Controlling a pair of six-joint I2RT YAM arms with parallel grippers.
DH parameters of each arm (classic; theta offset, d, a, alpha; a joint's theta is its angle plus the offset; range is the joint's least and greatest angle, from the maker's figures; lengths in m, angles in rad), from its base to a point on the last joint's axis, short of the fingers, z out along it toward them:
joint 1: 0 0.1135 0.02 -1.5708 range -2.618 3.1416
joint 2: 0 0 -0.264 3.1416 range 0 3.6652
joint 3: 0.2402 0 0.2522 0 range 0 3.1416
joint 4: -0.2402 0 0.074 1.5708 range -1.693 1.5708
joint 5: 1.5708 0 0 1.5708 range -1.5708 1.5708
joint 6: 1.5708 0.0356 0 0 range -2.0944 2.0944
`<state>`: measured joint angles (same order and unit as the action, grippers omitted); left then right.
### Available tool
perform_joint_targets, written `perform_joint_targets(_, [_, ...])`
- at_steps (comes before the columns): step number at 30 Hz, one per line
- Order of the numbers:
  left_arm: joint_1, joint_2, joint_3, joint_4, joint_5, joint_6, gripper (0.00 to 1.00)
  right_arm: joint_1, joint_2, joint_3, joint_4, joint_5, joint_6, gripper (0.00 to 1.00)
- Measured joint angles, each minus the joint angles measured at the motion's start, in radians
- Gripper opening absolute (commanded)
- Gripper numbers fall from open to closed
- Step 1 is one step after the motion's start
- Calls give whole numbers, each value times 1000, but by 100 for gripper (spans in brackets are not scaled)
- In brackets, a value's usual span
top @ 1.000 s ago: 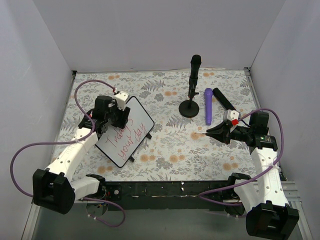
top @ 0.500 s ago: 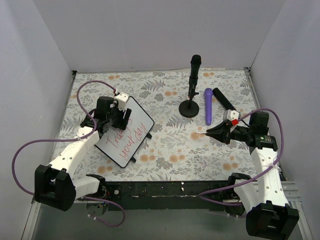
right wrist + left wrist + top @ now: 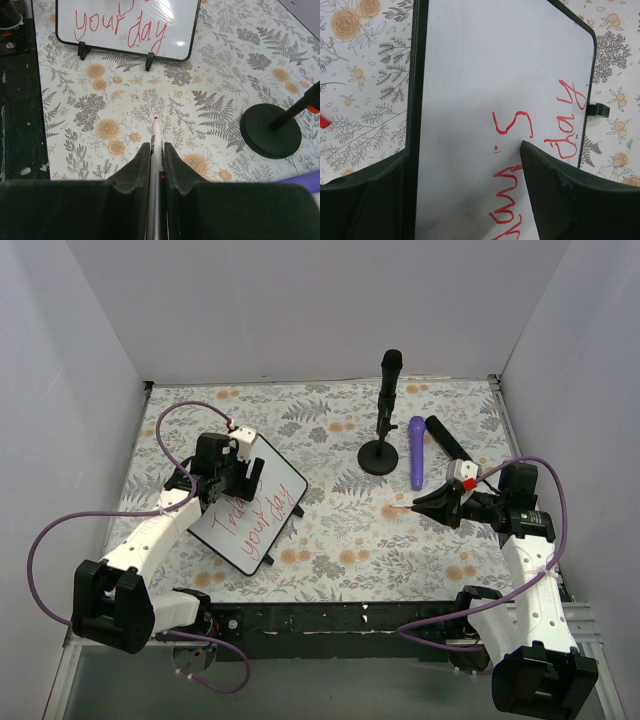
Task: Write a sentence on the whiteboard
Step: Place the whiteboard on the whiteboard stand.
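Observation:
The whiteboard (image 3: 272, 480) stands tilted on its small black feet at the left of the floral table. The red cursive sentence (image 3: 250, 515) runs across it in slanted lines. My left gripper (image 3: 228, 478) is at the board's upper left edge. In the left wrist view this gripper (image 3: 462, 150) is open, one finger outside the black frame and the other finger (image 3: 560, 195) over the whiteboard (image 3: 470, 60) beside the sentence (image 3: 512, 125). My right gripper (image 3: 432, 504) hovers at the right, shut on a red-tipped marker (image 3: 156, 132). The marker points toward the whiteboard (image 3: 182, 30) and sentence (image 3: 120, 27).
A black microphone on a stand (image 3: 388, 380) with a round base (image 3: 378, 457) rises at the back centre. A purple microphone (image 3: 416, 452) and a black one (image 3: 450, 440) lie beside it. White walls close in the table. The stand base (image 3: 271, 131) sits behind my marker's tip.
My left gripper's jaws have spread wider around the whiteboard's edge, and the left arm's elbow has drawn in a little. The right arm and marker have not moved.

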<state>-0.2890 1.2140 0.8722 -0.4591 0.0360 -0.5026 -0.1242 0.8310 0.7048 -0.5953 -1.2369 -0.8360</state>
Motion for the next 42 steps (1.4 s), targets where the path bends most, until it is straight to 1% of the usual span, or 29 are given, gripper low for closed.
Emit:
perform_joint_targets(18, [6,11,0,-3,-34,-26,79,0,0,0,0,0,0,1])
perform_joint_targets(25, [15,3,0,-4,-62,-30,82,0,0,0,0,0,0,1])
perform_joint_targets(34, [18,-10,0,-4,-74,-39,84,0,0,0,0,0,0,1])
perform_joint_targets(42, [24,-39,2,-5,-77,-64,87,0,0,0,0,0,0,1])
